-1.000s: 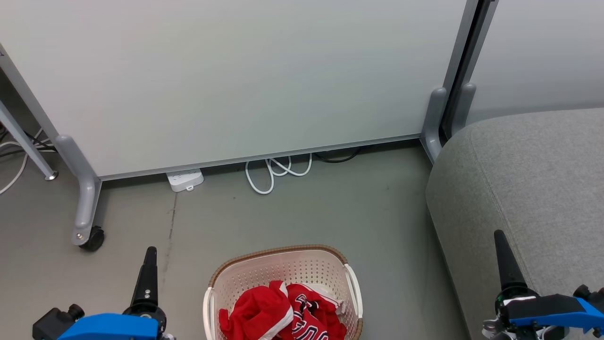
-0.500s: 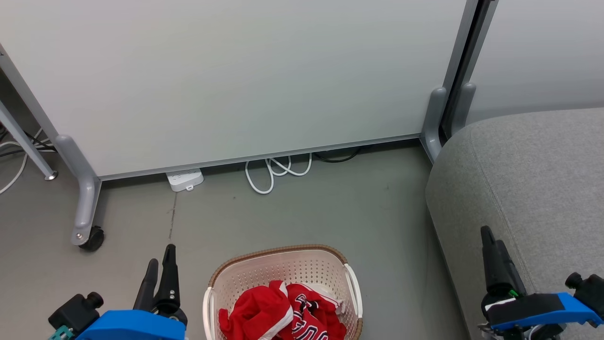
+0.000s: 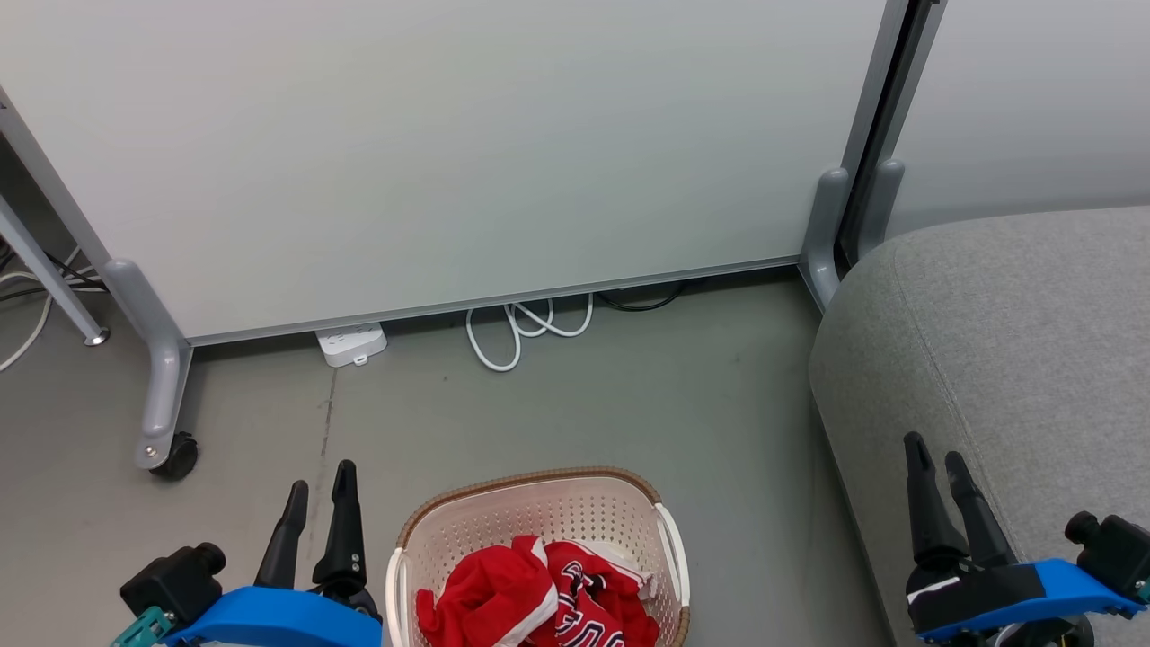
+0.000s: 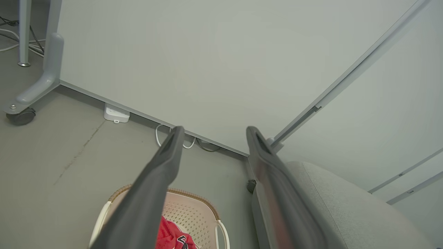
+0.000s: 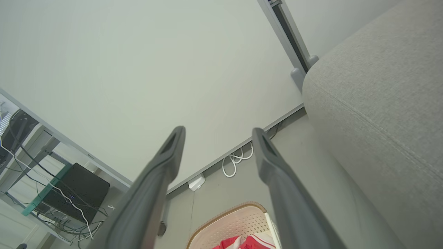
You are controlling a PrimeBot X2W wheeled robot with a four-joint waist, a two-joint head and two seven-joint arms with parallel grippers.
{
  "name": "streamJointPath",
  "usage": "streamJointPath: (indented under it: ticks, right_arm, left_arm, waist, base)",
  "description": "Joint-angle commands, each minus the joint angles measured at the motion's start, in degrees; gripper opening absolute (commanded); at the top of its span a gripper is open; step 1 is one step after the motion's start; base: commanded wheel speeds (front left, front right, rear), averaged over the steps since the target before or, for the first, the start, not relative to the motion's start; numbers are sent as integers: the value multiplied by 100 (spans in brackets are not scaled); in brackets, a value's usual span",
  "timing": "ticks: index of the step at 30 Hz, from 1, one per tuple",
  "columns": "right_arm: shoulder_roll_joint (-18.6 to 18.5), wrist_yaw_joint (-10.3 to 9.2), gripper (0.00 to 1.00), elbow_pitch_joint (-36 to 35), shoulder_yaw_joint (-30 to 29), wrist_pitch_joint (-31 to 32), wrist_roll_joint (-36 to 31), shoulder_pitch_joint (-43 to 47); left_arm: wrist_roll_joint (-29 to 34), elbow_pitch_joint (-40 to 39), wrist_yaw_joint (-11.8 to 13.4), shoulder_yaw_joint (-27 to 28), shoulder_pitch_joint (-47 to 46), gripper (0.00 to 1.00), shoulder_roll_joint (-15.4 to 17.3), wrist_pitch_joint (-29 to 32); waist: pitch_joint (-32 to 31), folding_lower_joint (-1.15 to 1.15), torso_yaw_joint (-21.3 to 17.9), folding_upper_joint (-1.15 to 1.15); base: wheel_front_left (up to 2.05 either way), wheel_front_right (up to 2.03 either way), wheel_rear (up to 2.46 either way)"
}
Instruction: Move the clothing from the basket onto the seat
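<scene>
Condition of my tools: the left tool (image 3: 322, 476) hangs over the floor (image 3: 629, 404) just left of the basket (image 3: 530, 475), its two fingers apart with nothing between them. The right tool (image 3: 933, 447) hangs over the near edge of the seat (image 3: 1015, 341), fingers likewise apart and empty. Both wrist views confirm an open gap between each pair of fingers.

Location of the load: the clothing (image 3: 539, 598) lies crumpled in the bottom of the basket, two red pieces with white panels heaped together, the right-hand one showing black-and-white lettering. The basket stands on the floor between my tools, apart from the seat on its right. None of the clothing is on the seat, so I judge the transfer not yet begun.

Handling assessment: soft, light fabric, probably somewhat slick. It should drape and trail once lifted and may catch on the woven rim. The two pieces overlap, so one pinch may drag both. I would take hold at the raised red fold near the centre of the heap, pinching deep enough to gather several layers rather than a single edge.

Other items noted: a partition (image 3: 449, 153) behind, with a power strip (image 3: 352, 342) and a looped white cable (image 3: 526, 328) at its foot, well apart from the work
</scene>
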Motion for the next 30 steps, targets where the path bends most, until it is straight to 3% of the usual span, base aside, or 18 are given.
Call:
streamJointPath:
  ticks: [1,30]
  right_arm:
    - [-28,1,100,-119,18,-41,-240,0]
    - [-37,2,100,-349,-20,-109,-2044,266]
  left_arm:
    - [233,-96,33,-50,-117,100,48,-72]
    - [1804,-147,224,-334,-73,100,41,-497]
  waist:
    - [-4,0,0,0]
    - [-35,0,37,0]
  base:
    - [0,0,0]
    - [0,0,0]
